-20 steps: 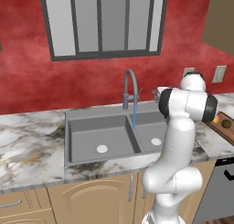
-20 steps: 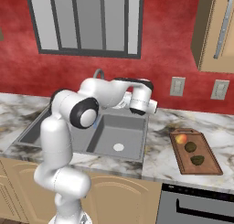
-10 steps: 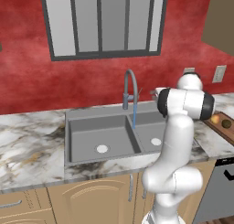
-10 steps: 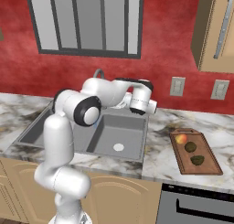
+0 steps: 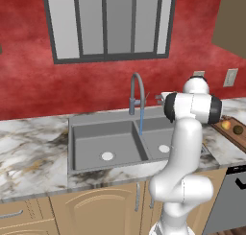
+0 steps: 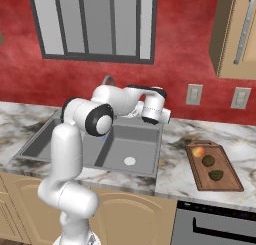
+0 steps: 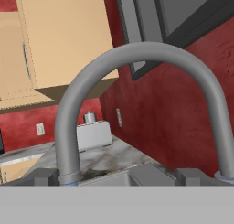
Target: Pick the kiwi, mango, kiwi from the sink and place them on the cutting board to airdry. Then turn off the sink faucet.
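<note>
Gripper (image 5: 157, 99) wide open, empty, beside faucet (image 5: 137, 92) near its lever. Water stream running from spout into sink (image 6: 55, 139). Mango (image 6: 198, 151) and two kiwis (image 6: 208, 160) on cutting board (image 6: 230, 181), right of sink on counter (image 6: 175, 159). Hand view: faucet arch (image 7: 137, 58) close up.

The Franka arm (image 6: 75, 154) is built of glossy white rounded segments joined by black joint bands, swelling to a bulbous white base at the lower left of the right base view, with what seems a black-trimmed wrist at centre frame.
</note>
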Controlling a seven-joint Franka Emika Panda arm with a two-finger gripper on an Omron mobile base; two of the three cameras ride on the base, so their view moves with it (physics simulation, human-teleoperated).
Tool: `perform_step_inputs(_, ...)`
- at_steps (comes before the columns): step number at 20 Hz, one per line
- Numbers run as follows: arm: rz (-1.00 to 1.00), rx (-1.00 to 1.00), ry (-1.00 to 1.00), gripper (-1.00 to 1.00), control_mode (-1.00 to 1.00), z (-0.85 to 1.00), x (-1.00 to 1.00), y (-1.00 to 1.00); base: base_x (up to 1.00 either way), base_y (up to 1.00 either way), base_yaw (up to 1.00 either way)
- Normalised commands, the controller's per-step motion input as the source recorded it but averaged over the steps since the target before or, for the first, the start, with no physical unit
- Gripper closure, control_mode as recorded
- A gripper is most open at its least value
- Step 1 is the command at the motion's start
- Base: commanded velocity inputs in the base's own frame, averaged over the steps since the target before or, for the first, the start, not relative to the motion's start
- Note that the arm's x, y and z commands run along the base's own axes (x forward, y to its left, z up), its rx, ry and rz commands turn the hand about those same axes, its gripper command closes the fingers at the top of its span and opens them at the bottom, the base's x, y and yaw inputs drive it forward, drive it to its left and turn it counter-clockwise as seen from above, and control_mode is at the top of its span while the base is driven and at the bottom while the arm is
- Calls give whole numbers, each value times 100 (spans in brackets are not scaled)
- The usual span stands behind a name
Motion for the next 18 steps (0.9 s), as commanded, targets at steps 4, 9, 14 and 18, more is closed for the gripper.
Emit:
perform_step_inputs(4,0,0,2,-100,-100,-5,23,0,0,0,0)
perform_step_inputs(9,0,0,1,-100,-100,-3,22,2,0,0,0)
perform_step_inputs(14,0,0,0,-100,-100,-2,18,10,0,0,0)
perform_step_inputs(18,0,0,0,-100,-100,-6,17,10,0,0,0)
